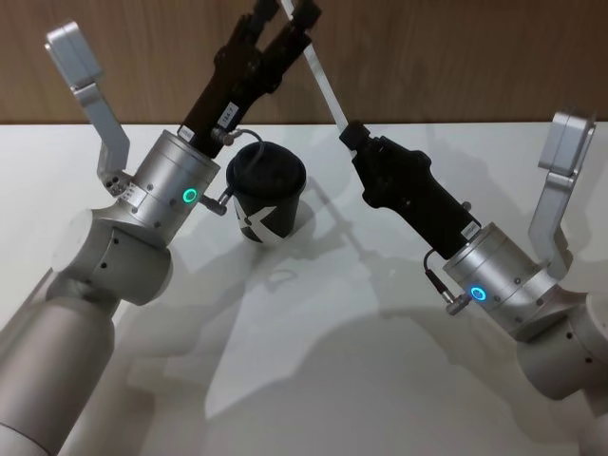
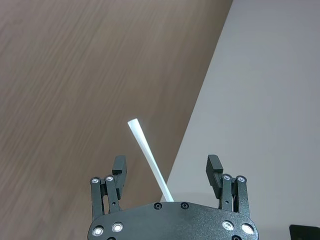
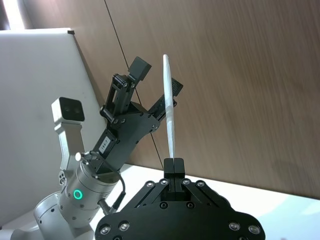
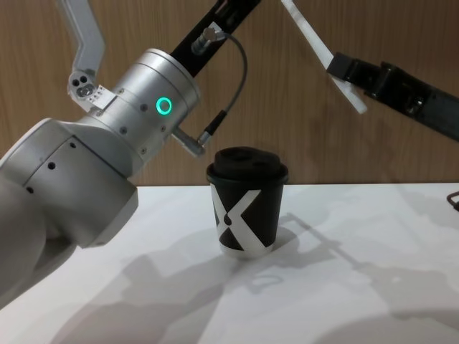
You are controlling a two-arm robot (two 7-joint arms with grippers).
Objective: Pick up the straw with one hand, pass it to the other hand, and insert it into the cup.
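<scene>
Head view shows me a white bench (image 1: 380,399) set against a wood-panelled wall (image 1: 475,57). Near the bench's far edge the black cup (image 1: 266,195) stands upright with its domed lid on. Above it the right gripper (image 1: 350,136) is clamped on the lower end of the straw (image 1: 323,85). The straw slants up through the left gripper (image 1: 288,9), whose fingers are spread wide; in the left wrist view they touch neither side of it.

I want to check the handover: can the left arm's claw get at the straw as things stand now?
Probably yes. The left claw is open and the straw runs up through its gap, with nothing blocking it. The right claw is shut on the straw's lower end, away from that spot.
</scene>
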